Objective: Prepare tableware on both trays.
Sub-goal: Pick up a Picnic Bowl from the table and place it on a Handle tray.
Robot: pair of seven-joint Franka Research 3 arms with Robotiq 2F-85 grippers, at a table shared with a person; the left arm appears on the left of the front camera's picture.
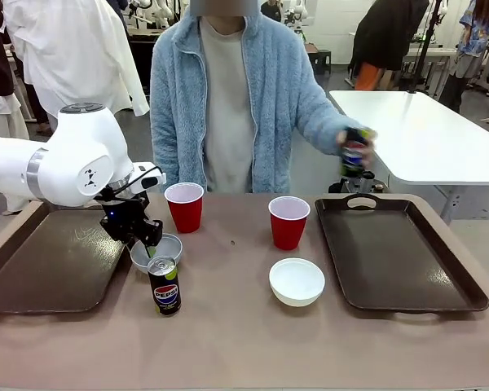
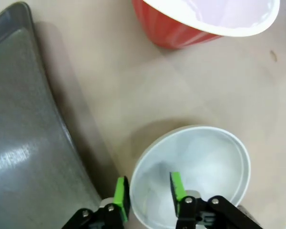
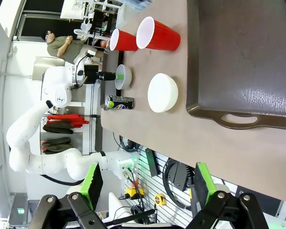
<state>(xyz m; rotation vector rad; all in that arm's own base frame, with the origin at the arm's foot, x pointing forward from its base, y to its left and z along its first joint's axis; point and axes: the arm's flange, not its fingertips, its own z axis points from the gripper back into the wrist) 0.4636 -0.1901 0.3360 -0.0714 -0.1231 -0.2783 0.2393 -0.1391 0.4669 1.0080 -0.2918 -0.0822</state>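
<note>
pepsi can (image 1: 164, 285) nearest us, upright on surface (image 1: 228, 342); we read left gripper (image 2: 148, 187) closing on bowl (image 2: 205, 162) rim for transfer to left tray (image 1: 49, 261); right gripper (image 3: 148, 186) released.

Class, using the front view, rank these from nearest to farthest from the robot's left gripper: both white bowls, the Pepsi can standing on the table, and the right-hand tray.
1. The left white bowl, its rim between the left gripper's fingers.
2. The Pepsi can, just in front.
3. The other white bowl, mid-table.
4. The right tray, far right.
</note>
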